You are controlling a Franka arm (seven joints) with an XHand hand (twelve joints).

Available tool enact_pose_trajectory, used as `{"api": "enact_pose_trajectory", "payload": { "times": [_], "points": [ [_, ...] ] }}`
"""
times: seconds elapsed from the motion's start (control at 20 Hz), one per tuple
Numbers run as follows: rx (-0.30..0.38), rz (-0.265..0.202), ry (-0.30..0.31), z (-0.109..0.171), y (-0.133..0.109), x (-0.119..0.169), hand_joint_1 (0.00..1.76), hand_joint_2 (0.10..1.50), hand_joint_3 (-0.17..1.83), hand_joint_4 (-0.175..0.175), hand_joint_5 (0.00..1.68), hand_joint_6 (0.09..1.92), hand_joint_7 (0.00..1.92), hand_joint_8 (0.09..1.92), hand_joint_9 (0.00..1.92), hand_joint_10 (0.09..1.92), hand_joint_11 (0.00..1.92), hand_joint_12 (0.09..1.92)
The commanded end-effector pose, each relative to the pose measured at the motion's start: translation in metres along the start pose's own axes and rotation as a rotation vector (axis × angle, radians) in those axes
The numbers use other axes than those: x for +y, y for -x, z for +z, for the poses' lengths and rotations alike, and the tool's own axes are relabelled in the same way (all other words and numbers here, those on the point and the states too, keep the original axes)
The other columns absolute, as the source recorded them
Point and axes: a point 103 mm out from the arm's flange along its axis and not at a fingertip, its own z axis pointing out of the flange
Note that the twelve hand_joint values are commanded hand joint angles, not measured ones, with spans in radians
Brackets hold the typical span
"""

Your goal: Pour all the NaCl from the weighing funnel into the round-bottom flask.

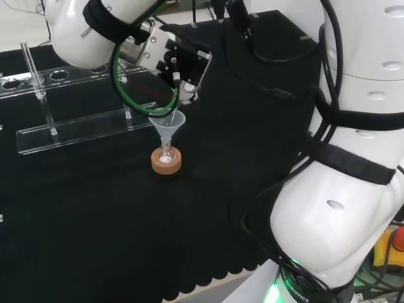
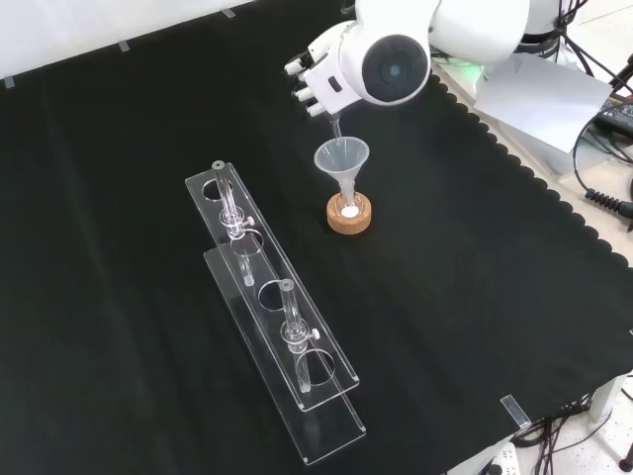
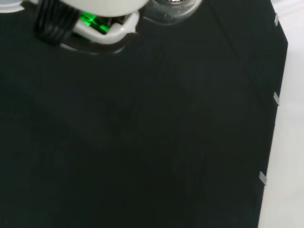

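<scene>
Hand (image 2: 315, 84) at upper centre of the front view, fingers curled around a thin clear weighing funnel (image 2: 335, 127) tipped down over the wide funnel (image 2: 341, 158). Below it, round-bottom flask (image 2: 349, 209) in its cork ring (image 2: 350, 220), white powder already inside. Best to hold the spout over the funnel mouth and tilt slowly.
</scene>
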Motion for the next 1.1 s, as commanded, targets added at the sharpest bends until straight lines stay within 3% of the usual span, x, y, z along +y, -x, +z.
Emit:
{"api": "enact_pose_trajectory", "payload": {
  "times": [0.05, 0.55, 1.1],
  "points": [
    [0.077, -0.01, 0.009, 0.011, 0.012, 0.007, 1.12, 0.65, 0.71, 0.175, 1.24, 0.77, 0.92, 0.55, 1.3, 0.11, 1.03, 0.92],
    [0.254, -0.04, 0.016, 0.03, 0.026, 0.024, 1.11, 0.65, 0.71, 0.175, 1.23, 0.77, 0.92, 0.55, 1.3, 0.11, 1.04, 0.92],
    [0.352, -0.057, -0.012, 0.045, 0.031, 0.037, 1.11, 0.65, 0.71, 0.175, 1.23, 0.78, 0.92, 0.55, 1.3, 0.11, 1.04, 0.92]
  ]
}}
